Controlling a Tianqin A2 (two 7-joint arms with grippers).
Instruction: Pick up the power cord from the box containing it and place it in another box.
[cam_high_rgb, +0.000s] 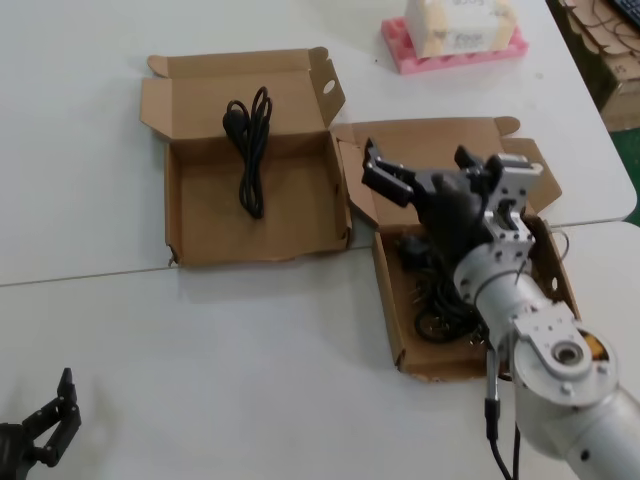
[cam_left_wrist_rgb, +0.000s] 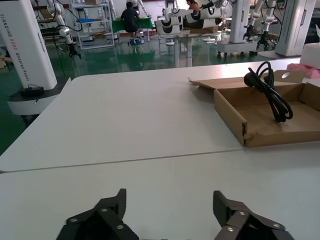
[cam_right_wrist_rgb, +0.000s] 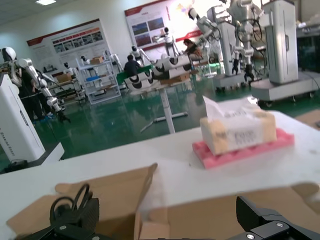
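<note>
The power cord (cam_high_rgb: 250, 150) is a slim black looped bundle lying in the left cardboard box (cam_high_rgb: 190, 215), which has a small tear at its front left corner. The cord also shows in the left wrist view (cam_left_wrist_rgb: 270, 92) and the right wrist view (cam_right_wrist_rgb: 70, 200). The right cardboard box (cam_high_rgb: 385, 290) holds a heap of black cables (cam_high_rgb: 440, 295). My right gripper (cam_high_rgb: 425, 170) is open and empty, raised above the back of the right box; in its own view (cam_right_wrist_rgb: 170, 225) nothing lies between the jaws. My left gripper (cam_high_rgb: 45, 425) is open and empty, parked at the near left (cam_left_wrist_rgb: 170, 205).
A tissue box on pink foam (cam_high_rgb: 455, 35) stands at the back right, also in the right wrist view (cam_right_wrist_rgb: 240, 135). The lids of both boxes lie open behind them. The table's right edge (cam_high_rgb: 625, 200) is close to the right box.
</note>
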